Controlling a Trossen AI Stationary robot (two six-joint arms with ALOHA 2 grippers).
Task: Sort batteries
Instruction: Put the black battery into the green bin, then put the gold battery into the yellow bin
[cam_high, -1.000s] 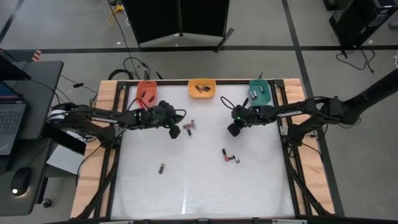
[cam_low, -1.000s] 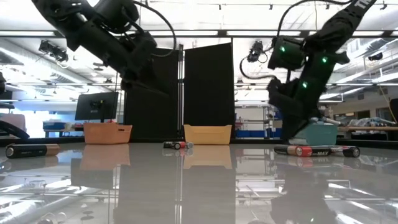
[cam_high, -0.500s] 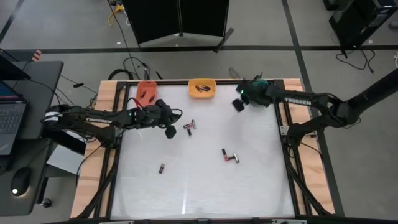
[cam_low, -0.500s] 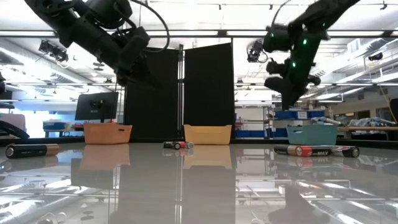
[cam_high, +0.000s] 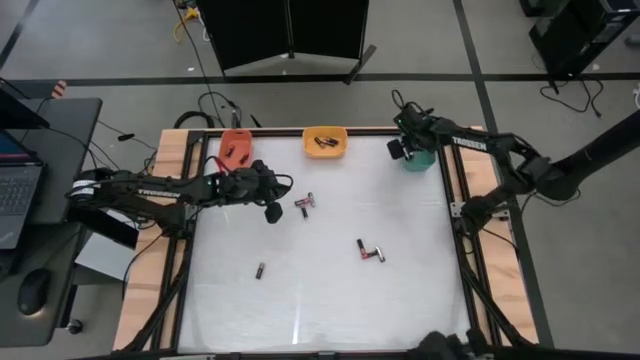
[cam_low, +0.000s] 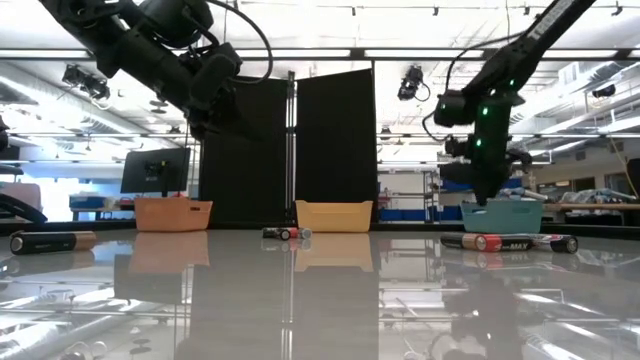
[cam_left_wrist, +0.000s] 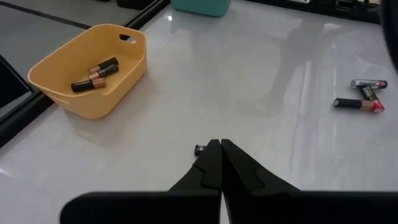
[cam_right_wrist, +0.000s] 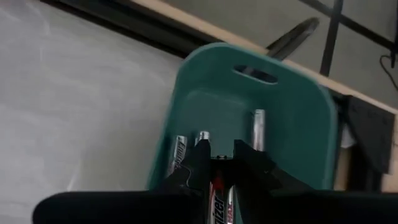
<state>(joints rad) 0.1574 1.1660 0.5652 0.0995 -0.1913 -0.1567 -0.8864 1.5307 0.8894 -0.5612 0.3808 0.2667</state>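
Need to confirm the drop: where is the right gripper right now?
High view: the right gripper is at the table's far right, over the teal bin, shut on a battery.

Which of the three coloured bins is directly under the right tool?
The teal bin at the table's far right corner; the right tool hangs over it, unlike the orange one and the red one.

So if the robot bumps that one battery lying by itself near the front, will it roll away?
Probably, if pushed sideways. That battery is a small smooth cylinder lying on its side, and the table looks glossy, so it may also slide. Pushed along its length it likely skids rather than rolls. It looks stiff, not bendy.
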